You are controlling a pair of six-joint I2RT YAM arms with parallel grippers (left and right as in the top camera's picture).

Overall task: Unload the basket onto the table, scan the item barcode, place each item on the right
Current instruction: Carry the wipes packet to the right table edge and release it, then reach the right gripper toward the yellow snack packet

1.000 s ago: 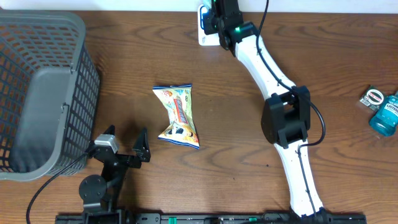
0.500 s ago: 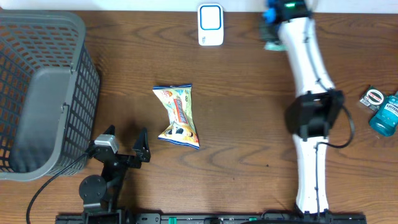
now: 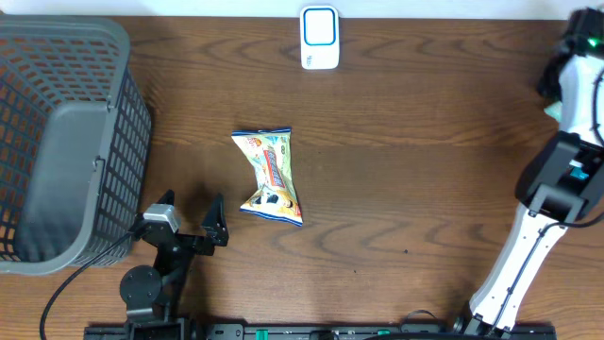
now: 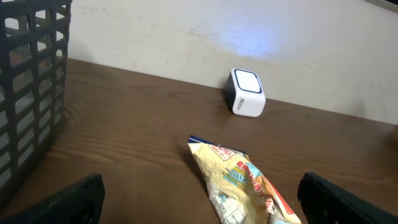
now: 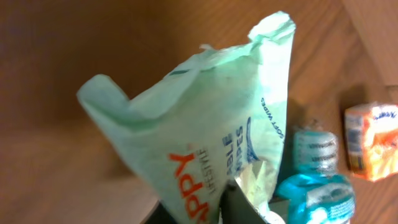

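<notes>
At the right claw (image 5: 214, 208) a pale green pack (image 5: 205, 130) is pinched by its lower edge, as far as the close wrist view allows it to be judged. Over the last second the pack is carried from right at the scanner (image 3: 320, 38) to the table's (image 3: 425, 189) far right side, well apart from it. It is now hung above a teal bottle (image 5: 317, 186) and an orange packet (image 5: 372, 140). From this the scan of the pack is judged done, with setting it down to follow. On the pack "PPY" in orange and "ABLE WIPES" in blue can be read; the bottle's label is blurred. Farther left, a snack bag (image 3: 270, 177) is left lying mid-table, its print too small to read. The left claw (image 3: 192, 217) is held spread wide and empty just beside it, near the basket (image 3: 113, 57).
</notes>
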